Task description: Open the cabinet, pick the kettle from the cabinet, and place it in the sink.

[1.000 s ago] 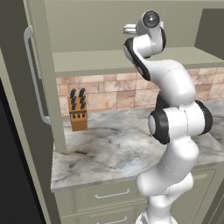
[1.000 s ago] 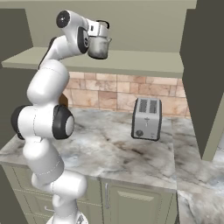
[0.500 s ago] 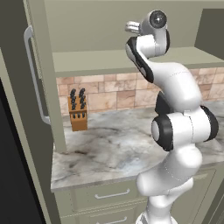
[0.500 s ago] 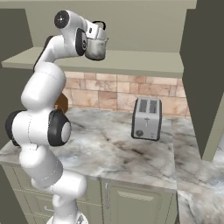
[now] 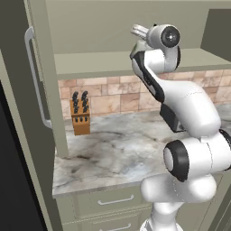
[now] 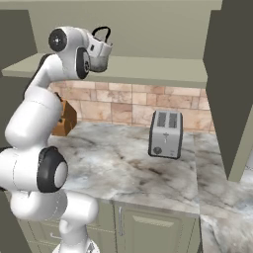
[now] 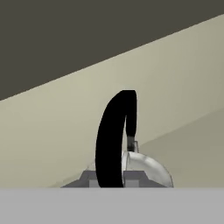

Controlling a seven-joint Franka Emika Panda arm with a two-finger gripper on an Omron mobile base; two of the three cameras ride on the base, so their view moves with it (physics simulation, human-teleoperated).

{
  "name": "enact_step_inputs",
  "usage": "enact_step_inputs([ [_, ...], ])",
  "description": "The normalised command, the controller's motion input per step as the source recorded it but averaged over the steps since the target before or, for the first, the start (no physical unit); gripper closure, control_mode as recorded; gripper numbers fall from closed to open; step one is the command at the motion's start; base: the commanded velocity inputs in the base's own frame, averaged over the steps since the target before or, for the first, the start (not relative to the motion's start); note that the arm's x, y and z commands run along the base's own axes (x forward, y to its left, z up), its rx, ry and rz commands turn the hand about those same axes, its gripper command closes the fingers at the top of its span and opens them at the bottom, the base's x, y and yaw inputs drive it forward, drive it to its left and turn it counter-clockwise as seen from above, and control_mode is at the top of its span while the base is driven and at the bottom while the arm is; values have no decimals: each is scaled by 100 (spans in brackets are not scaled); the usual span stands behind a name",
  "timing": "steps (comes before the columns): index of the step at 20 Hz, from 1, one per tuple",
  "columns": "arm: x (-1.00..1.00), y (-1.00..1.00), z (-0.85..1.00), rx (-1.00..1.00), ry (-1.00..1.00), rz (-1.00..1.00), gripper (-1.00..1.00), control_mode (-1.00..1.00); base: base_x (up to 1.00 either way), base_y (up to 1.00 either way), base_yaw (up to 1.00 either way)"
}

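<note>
The kettle [image 6: 99,63], small and silver-grey, is at the level of the cabinet's lower shelf [image 6: 148,69]; whether it rests on the shelf I cannot tell. Its thin black handle [image 6: 102,31] arches over its top. My gripper [image 6: 101,42] is shut on that handle. In the hand view the black handle [image 7: 114,140] rises between my fingertips [image 7: 89,178], with the kettle's shiny body [image 7: 148,168] just behind. The cabinet stands open, and its left door [image 5: 20,113] with a long silver bar handle [image 5: 36,76] is swung out. The sink is out of view.
A wooden knife block [image 5: 80,113] stands on the marble counter [image 5: 117,149] against the tiled wall. A boxy silver toaster [image 6: 165,133] sits further right. The cabinet's right door [image 6: 230,89] juts out over the counter. Drawers [image 5: 113,200] lie below.
The jaws have stayed shut on the kettle's handle. The hand and kettle have shifted slightly left and down in the right base view.
</note>
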Motion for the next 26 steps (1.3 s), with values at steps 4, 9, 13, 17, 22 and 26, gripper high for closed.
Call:
enact_step_inputs([
  [4, -69, 2, 10, 11, -11, 0, 100, -100, 0, 0, 0],
  [9, -64, 4, 21, 4, 5, 0, 100, -100, 0, 0, 0],
  [13, -60, 6, 23, 0, 13, 0, 100, -100, 0, 0, 0],
  [17, -58, 4, 24, 0, 15, 0, 100, -100, 0, 0, 0],
  [22, -68, -1, 11, -3, -1, 0, 100, -100, 0, 0, 0],
  [26, -73, -1, 0, -9, -20, -2, 100, -100, 0, 0, 0],
])
